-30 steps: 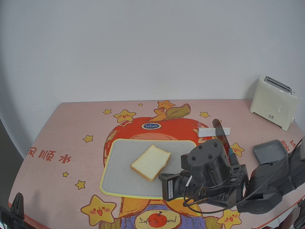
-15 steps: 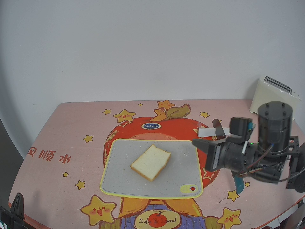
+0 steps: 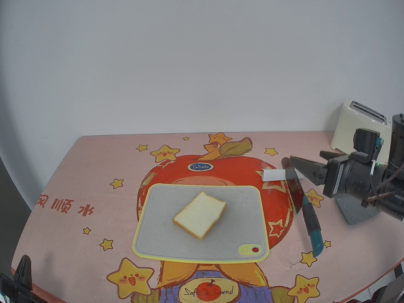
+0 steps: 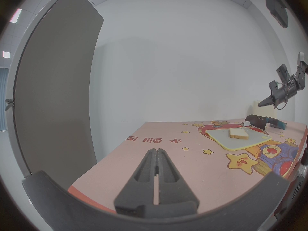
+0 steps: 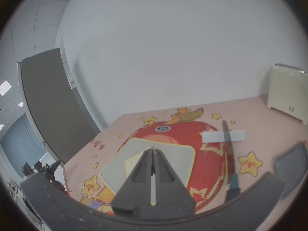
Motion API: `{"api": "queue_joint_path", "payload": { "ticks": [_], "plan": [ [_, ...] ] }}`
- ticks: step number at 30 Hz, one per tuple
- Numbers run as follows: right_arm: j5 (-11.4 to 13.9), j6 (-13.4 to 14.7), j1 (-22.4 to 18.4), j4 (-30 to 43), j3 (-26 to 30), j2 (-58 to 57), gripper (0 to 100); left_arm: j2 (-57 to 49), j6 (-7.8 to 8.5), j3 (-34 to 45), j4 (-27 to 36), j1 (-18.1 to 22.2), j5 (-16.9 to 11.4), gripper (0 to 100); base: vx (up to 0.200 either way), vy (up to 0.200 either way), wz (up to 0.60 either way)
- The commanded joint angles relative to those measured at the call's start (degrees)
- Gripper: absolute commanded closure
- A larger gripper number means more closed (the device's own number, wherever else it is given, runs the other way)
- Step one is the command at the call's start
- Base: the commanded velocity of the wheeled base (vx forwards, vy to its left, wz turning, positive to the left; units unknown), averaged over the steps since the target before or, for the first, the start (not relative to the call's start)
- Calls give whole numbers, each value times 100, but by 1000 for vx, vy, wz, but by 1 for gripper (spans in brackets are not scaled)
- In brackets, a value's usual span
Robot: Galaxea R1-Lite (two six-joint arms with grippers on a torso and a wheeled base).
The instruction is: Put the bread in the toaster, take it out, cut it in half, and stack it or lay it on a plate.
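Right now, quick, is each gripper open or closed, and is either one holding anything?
Left gripper: closed, holding nothing.
Right gripper: open, holding nothing.

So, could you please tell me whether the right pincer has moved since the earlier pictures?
Yes. The right pincer has swung off the cutting board's near right corner, toward the robot's right and farther back, ending close to the toaster.
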Motion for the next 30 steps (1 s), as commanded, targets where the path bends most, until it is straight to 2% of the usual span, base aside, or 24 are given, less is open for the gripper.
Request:
{"api": "queue_joint_path", "payload": {
  "ticks": [1, 5, 8, 10, 18, 22, 26, 30],
  "plan": [
    [-39, -10, -120, 517, -203, -52, 0, -5, -1, 101, 1, 2, 1, 100, -200, 0, 0],
    [-153, -10, -138, 1124, -335, -52, 0, -5, -1, 101, 1, 2, 1, 100, -200, 0, 0],
    [-373, 16, -58, 1502, -317, 18, 0, -5, -1, 101, 1, 2, 1, 100, -200, 0, 0],
    [-399, 34, -58, 1511, -309, 194, 0, -5, 8, 101, 1, 2, 1, 100, -200, 0, 0],
    [-452, 60, -58, 1484, -309, 721, 0, -5, 8, 101, 1, 2, 1, 100, 0, 0, 0],
    [-566, 104, -94, 1414, -423, 1029, 0, -5, -1, 101, 1, 2, 1, 100, 0, 0, 0],
    [-768, 385, -58, 1405, -484, 1187, 0, -5, 8, 101, 1, 2, 1, 100, 0, 0, 0],
    [-935, 412, -58, 1405, -493, 1284, 0, -5, 8, 101, 1, 2, 1, 100, 0, 0, 0]
  ]
}}
